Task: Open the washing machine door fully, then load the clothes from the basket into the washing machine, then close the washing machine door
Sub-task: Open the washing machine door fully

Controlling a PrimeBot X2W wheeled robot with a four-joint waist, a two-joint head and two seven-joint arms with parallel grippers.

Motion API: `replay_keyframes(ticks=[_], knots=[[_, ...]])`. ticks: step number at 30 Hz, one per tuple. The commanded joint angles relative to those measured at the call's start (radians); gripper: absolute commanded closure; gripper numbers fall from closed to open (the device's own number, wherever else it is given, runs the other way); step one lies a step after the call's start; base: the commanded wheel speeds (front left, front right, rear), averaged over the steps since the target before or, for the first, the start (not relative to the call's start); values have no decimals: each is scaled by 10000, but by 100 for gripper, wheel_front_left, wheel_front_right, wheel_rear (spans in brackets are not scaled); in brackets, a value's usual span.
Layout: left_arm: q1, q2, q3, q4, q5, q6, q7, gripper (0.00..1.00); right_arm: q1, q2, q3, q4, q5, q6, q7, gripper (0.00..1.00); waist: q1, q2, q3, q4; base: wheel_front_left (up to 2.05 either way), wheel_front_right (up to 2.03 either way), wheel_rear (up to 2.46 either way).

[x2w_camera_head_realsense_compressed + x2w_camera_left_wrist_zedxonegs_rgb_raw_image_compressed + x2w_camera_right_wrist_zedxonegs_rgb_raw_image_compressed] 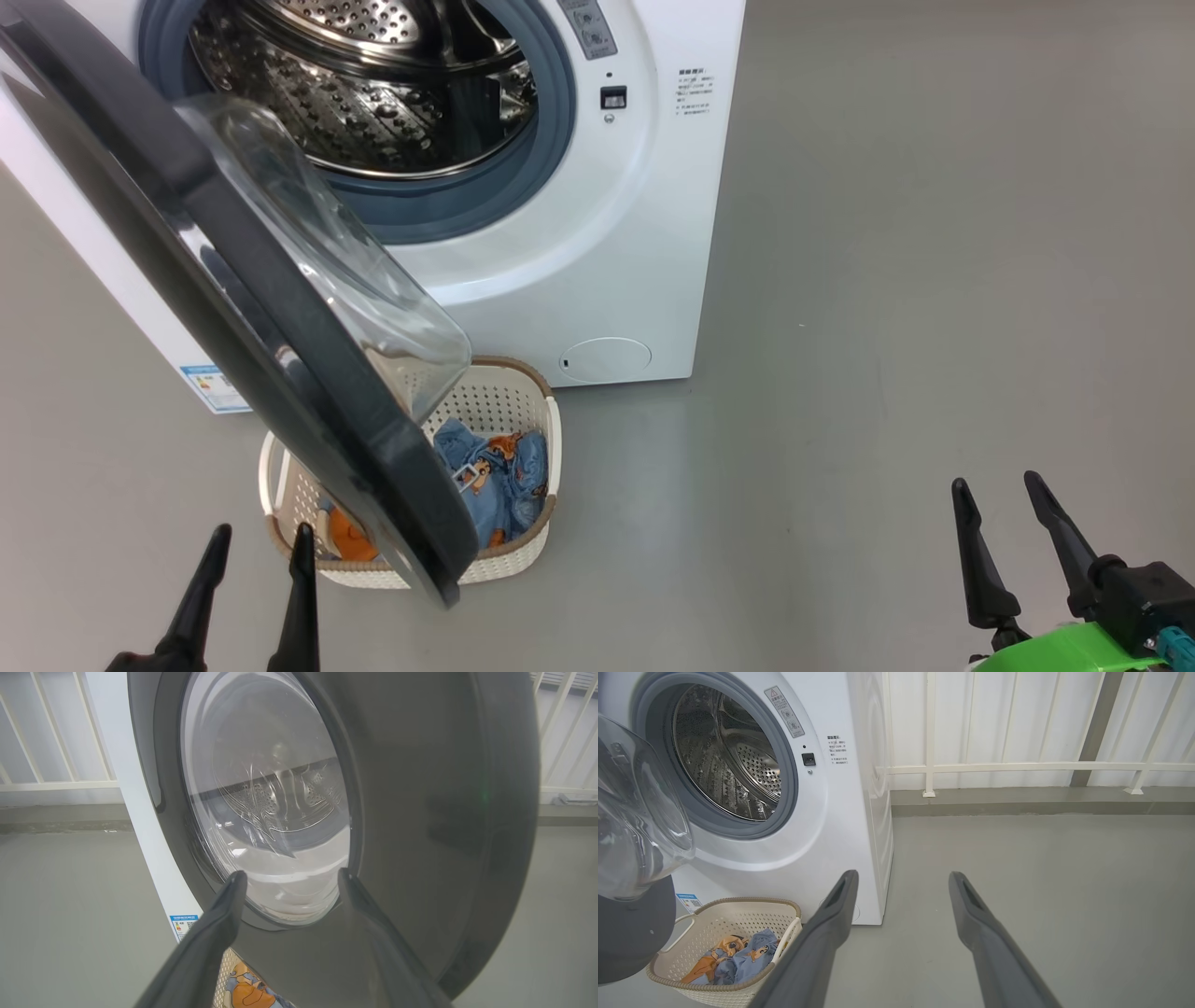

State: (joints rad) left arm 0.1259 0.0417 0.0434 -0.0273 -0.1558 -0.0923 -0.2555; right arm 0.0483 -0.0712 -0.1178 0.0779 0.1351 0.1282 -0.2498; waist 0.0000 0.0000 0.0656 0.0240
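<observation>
Left pincer [262,534], apart and empty, faces washing machine door [280,373], part-open over basket [553,439]; right pincer [996,485], apart, well off.

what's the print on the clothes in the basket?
Light blue clothes with orange-brown cartoon figures; clearest in right wrist view.

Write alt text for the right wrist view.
A big white front-loading washing machine stands with its black-rimmed round glass door swung open. Before it, a cream perforated plastic basket holds light-blue printed clothes; the right tool is open.
</observation>
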Motion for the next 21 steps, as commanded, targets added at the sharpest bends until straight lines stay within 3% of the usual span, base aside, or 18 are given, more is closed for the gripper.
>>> replay_keyframes(ticks=[1, 21], knots=[[-137, 86, 285, -286, -48, 47, -63, 0, -105, -75, 182, -185, -77, 25, -120, 0, 0, 0, 4, 9, 0, 0, 0], [-319, 86, 249, -209, -96, -12, -63, 0, -330, -52, 225, -234, -35, 25, -120, 0, 0, 0, 102, 34, 0, 0, 0]])
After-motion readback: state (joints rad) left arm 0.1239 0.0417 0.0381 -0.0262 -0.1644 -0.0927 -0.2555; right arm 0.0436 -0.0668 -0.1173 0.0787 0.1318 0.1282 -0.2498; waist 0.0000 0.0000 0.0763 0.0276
